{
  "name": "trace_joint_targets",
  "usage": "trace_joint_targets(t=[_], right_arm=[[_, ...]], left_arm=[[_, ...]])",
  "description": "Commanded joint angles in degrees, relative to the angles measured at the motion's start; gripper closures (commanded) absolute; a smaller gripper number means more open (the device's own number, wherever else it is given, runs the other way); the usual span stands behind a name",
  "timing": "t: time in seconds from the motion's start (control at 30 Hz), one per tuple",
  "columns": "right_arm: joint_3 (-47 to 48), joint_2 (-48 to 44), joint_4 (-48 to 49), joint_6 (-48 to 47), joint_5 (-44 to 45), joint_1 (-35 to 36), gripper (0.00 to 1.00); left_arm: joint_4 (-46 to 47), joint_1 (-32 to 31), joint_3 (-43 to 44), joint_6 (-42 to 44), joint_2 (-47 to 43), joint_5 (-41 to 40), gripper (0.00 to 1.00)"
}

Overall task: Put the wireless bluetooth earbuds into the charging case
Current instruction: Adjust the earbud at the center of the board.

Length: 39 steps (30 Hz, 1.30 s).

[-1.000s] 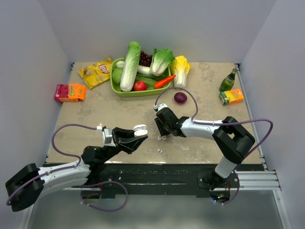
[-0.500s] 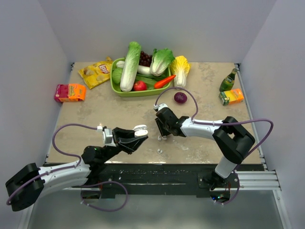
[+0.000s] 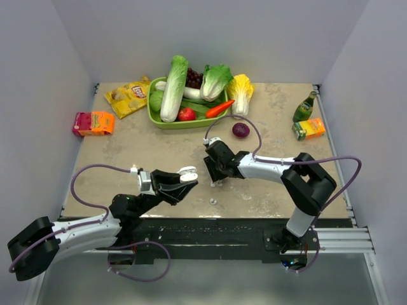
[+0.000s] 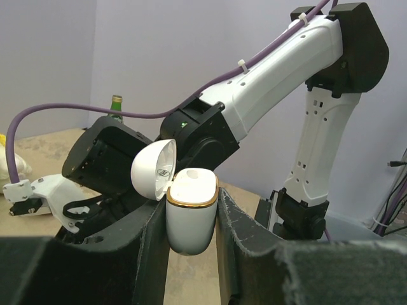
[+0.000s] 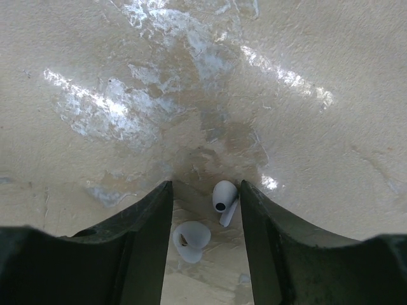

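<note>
While the left claw (image 4: 191, 223) squeezed the open charging case (image 4: 191, 198), the right claw (image 5: 205, 189), just right of the case, stood open around the earbuds (image 5: 224, 197).

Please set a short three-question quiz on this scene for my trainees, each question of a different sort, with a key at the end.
1. Fill in: the earbud between the right gripper's fingers lies on the ___.
2. Which holds the charging case? A the left gripper; B the right gripper; C neither.
3. True or false: the lid of the charging case is shut.
Key: 1 table; 2 A; 3 false, the lid stands open.
</note>
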Motion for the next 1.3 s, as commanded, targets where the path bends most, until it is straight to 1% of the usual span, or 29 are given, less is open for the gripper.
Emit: trace_joint_targets(t=[0.0, 0.33, 0.97, 1.27], right_arm=[[2.6, 3.56, -7.04, 1.89, -4.76, -0.68, 0.5], [3.14, 3.57, -10.38, 2.42, -3.62, -0.95, 0.52], [-0.11, 1.54, -10.04, 3.91, -2.13, -1.38, 0.54], [-1.52, 0.93, -9.07, 4.44, -2.3, -1.82, 0.62]], left_arm=[[5.71, -0.28, -17.33, -0.1, 0.02, 0.36, 1.0], [5.63, -0.28, -17.07, 0.25, -0.16, 0.8, 1.0], [6.42, -0.28, -17.24, -0.19, 0.81, 1.5, 1.0], [6.59, -0.28, -16.98, -0.19, 1.33, 1.67, 1.0]])
